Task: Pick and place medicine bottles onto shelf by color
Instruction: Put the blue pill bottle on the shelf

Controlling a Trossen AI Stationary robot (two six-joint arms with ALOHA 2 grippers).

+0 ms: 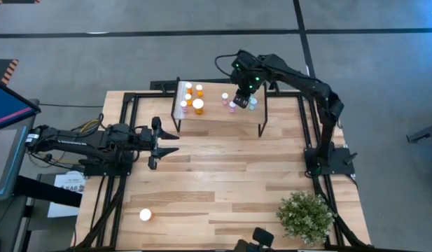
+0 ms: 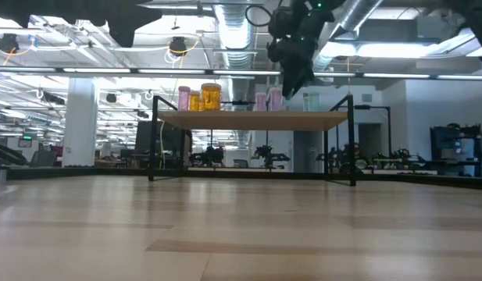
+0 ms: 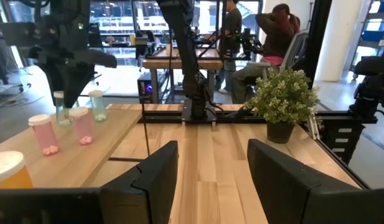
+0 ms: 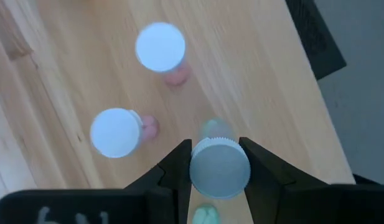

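The right claw [image 4: 218, 163] is pinching a teal-green medicine bottle [image 4: 219, 167] by its white cap, holding it over the shelf [image 1: 216, 115] in the upper middle of the high view, beside two pink bottles [image 4: 120, 132] and apart from the orange ones [image 1: 197, 106]. The bottle is likely light, rigid and smooth-sided, so a grip across the ribbed cap looks surest. The left claw [image 1: 162, 142], fingers spread, is waiting over the worktop [image 1: 223, 182] at centre left.
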